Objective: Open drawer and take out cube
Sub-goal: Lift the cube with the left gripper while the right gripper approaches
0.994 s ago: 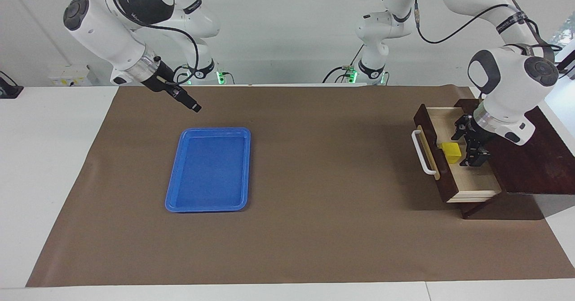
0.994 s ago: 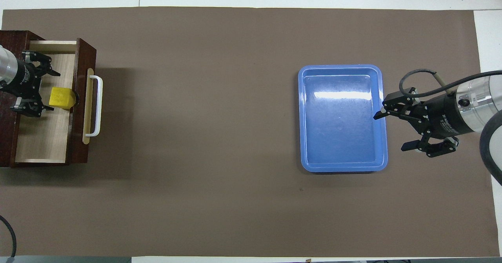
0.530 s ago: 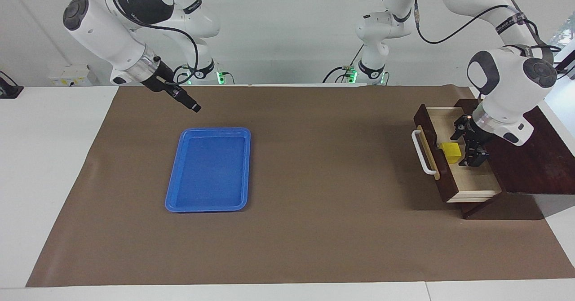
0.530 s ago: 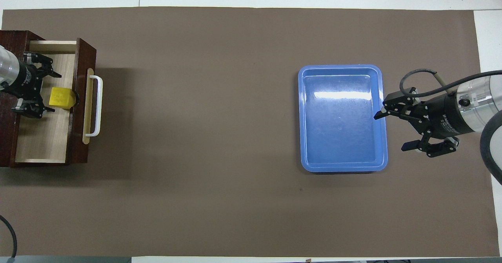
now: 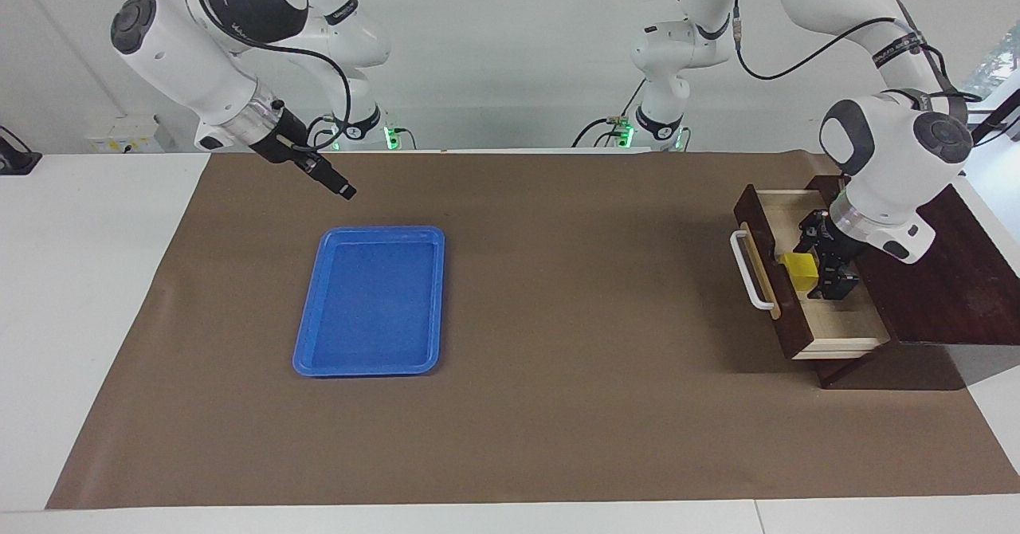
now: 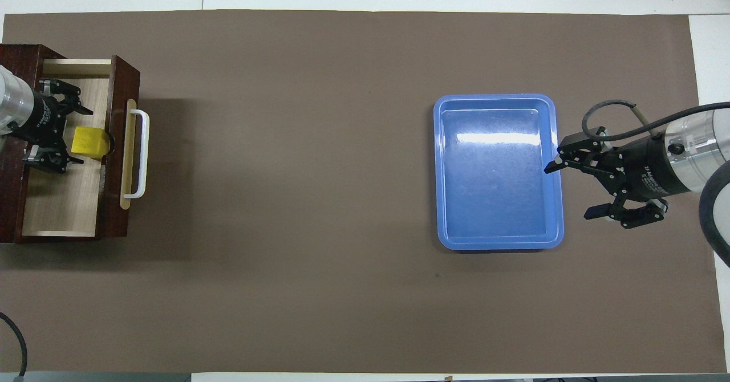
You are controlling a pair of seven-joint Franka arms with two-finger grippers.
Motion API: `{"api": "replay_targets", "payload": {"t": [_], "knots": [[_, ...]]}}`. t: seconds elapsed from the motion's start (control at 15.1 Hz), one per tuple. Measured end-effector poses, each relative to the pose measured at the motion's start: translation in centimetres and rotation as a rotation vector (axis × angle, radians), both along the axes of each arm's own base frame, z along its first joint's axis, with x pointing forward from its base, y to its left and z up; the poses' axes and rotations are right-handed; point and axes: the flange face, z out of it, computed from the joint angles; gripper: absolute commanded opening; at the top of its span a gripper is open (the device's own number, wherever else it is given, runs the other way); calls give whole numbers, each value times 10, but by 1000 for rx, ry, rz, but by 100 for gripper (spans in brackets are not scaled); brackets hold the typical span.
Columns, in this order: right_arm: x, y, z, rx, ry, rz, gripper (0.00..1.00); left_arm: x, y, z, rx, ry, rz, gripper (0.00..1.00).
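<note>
The dark wooden drawer [image 5: 846, 323] [image 6: 63, 199] stands pulled open at the left arm's end of the table, its white handle [image 5: 750, 272] [image 6: 140, 154] facing the table's middle. Inside, close to the drawer's front panel, sits the yellow cube [image 5: 799, 269] [image 6: 89, 142]. My left gripper [image 5: 816, 267] [image 6: 83, 135] is down in the drawer, open, with one finger on each side of the cube and gaps still showing. Over the brown mat beside the blue tray hangs my right gripper [image 5: 347, 192] [image 6: 567, 192], open and holding nothing.
The drawer belongs to a dark wedge-shaped box [image 5: 948, 279] [image 6: 11, 63] at the table's edge. A flat blue tray [image 5: 439, 299] [image 6: 438, 171] lies toward the right arm's end. A brown mat [image 5: 574, 319] covers the table between them.
My left gripper has come down a little in the drawer, its fingers still flanking the cube. The right arm has not moved.
</note>
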Motion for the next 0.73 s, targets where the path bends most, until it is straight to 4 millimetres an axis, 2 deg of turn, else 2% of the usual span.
{"api": "replay_targets", "payload": {"t": [0.07,0.13,0.2,0.27,0.53,0.73], "knots": [[0,0,0,0,0,0,100,0,0,1,0,-2,0,65],[0,0,0,0,0,0,100,-1,0,3,0,-5,0,44],[0,0,0,0,0,0,100,-1,0,4,0,-9,0,9],[0,0,0,0,0,0,100,-1,0,6,1,-13,-1,0],[0,0,0,0,0,0,100,3,-2,23,1,-34,-4,0],[0,0,0,-1,4,-9,100,7,-2,66,-3,-26,1,0]]}}
